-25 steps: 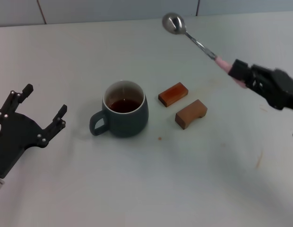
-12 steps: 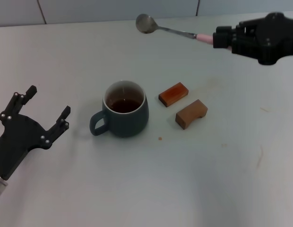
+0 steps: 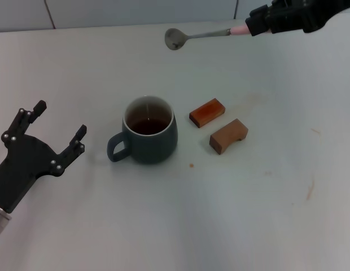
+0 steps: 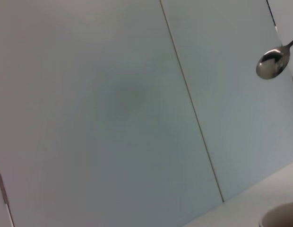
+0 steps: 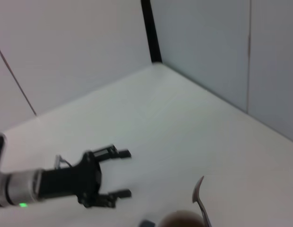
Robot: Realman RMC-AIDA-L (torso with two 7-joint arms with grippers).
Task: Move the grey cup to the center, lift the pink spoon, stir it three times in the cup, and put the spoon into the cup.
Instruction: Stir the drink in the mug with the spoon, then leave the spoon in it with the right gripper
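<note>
The grey cup, with dark liquid inside, stands mid-table with its handle toward my left gripper. My right gripper is at the far right, high above the table, shut on the pale pink handle of the pink spoon. The spoon slants down from my gripper in the air, and its silver bowl hangs beyond the cup on the far side. The spoon also shows in the left wrist view and the right wrist view. My left gripper is open and empty, above the table to the left of the cup.
Two brown wooden blocks lie just right of the cup. A wall runs along the far table edge. The right wrist view shows my left gripper farther off.
My right gripper has risen and swung left toward the far edge with the spoon, which now slants down toward its bowl. My left gripper shifted slightly. The cup has not moved.
</note>
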